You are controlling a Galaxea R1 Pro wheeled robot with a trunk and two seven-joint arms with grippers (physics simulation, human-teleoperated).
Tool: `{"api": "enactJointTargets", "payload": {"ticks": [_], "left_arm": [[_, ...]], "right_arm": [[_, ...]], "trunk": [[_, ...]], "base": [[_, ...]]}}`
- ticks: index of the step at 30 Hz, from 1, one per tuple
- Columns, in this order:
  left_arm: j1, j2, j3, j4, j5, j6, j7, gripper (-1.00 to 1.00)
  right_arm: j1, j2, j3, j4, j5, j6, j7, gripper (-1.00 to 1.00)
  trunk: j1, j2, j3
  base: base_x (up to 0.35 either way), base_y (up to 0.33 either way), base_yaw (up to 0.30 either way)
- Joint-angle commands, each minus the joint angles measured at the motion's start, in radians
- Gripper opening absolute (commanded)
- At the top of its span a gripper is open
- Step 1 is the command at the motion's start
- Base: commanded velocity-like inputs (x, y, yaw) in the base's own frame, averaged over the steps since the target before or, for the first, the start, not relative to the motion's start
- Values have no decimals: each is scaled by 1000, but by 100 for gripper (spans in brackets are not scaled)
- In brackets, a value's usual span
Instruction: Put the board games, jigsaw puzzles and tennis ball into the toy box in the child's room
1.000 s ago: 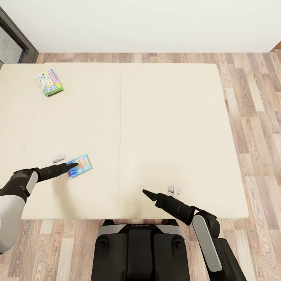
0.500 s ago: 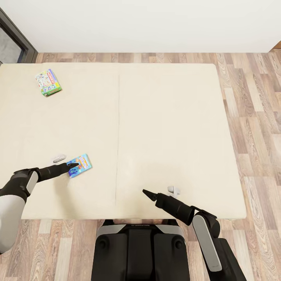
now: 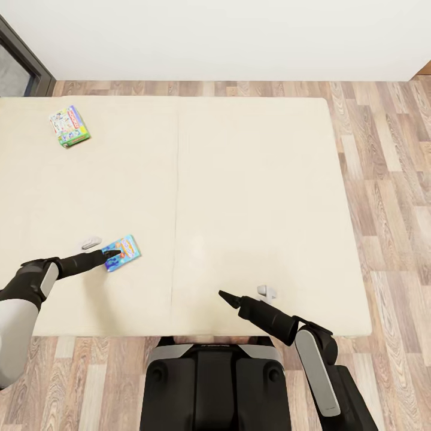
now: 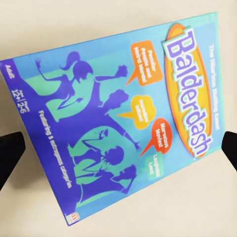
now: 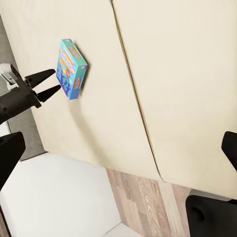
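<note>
A blue board game box lies near the front left of the beige bed. My left gripper is open, its tips at the box's near edge. The left wrist view has the box slightly tilted, just ahead of the gripper. From the right wrist view, the box sits at the left gripper. A green-white board game lies at the bed's far left. My right gripper hangs open and empty over the bed's front edge. Table, toy box, jigsaw puzzles and tennis ball are out of view.
Wood-plank floor runs along the right side and far end of the bed, with a white wall behind it. A dark window frame stands at the far left. My base is against the bed's near edge.
The whole head view has shifted: the bed and the green-white box sit slightly further left in the picture. Both arms keep their pose, and the blue box stays at the left fingertips.
</note>
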Motion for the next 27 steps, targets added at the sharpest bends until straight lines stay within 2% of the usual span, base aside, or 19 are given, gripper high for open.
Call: {"api": "enactJointTargets", "payload": {"ticks": [1,18,27], "left_arm": [[-1,-1,6,0,-3,8,-5,100],[-1,-1,6,0,-3,8,-5,100],[-1,-1,6,0,-3,8,-6,100]], "right_arm": [[0,1,-1,-1,2,5,4,100],[0,1,-1,-1,1,5,3,100],[0,1,-1,-1,2,5,3,100]], "trunk": [[0,-1,-1],[0,-1,-1],[0,-1,-1]], "base": [[0,-3,0],[0,-70,0],[0,-151,0]]}}
